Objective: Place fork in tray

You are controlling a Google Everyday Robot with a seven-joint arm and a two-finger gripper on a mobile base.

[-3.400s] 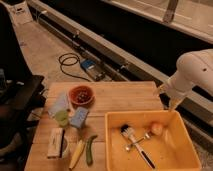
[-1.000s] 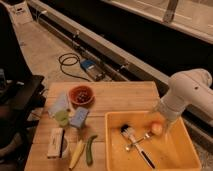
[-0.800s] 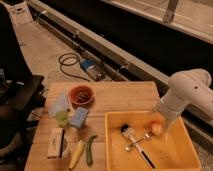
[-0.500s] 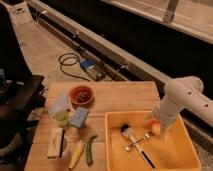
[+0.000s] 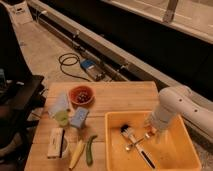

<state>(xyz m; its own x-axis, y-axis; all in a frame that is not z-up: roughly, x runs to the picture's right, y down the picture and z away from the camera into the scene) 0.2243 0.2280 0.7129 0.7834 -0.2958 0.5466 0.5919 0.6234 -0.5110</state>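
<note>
The gripper (image 5: 152, 131) is over the right half of the tray (image 5: 118, 156), well above its floor. The bulky white arm (image 5: 173, 107) above covers most of it, and though it stands part open, I cannot tell whether it has hold of anything.

The fork (image 5: 136, 145) lies on the tray floor just left of the gripper. It is slanted, with its upper end pointing toward the gripper. I cannot tell whether that end touches the gripper. The fork crosses the brush (image 5: 134, 142), whose pale head lies toward the far wall and whose black handle runs toward the near right.

The tray sits on the near right part of the wooden table (image 5: 125, 97), its left wall about at the table's middle. The arm reaches in over the tray's right wall from the table's right side.

Left of the tray, well apart from it, is a cluster of small things. A red bowl (image 5: 81, 95) stands farthest back. A pale bag (image 5: 60, 102) lies beside it. A green piece (image 5: 61, 118) and a blue packet (image 5: 79, 118) lie in front. Nearer the front edge lie a white box (image 5: 56, 144), a yellow piece (image 5: 76, 153) and a slim green one (image 5: 90, 149) side by side.

On the floor beyond the table is a coiled black cable (image 5: 69, 64).
</note>
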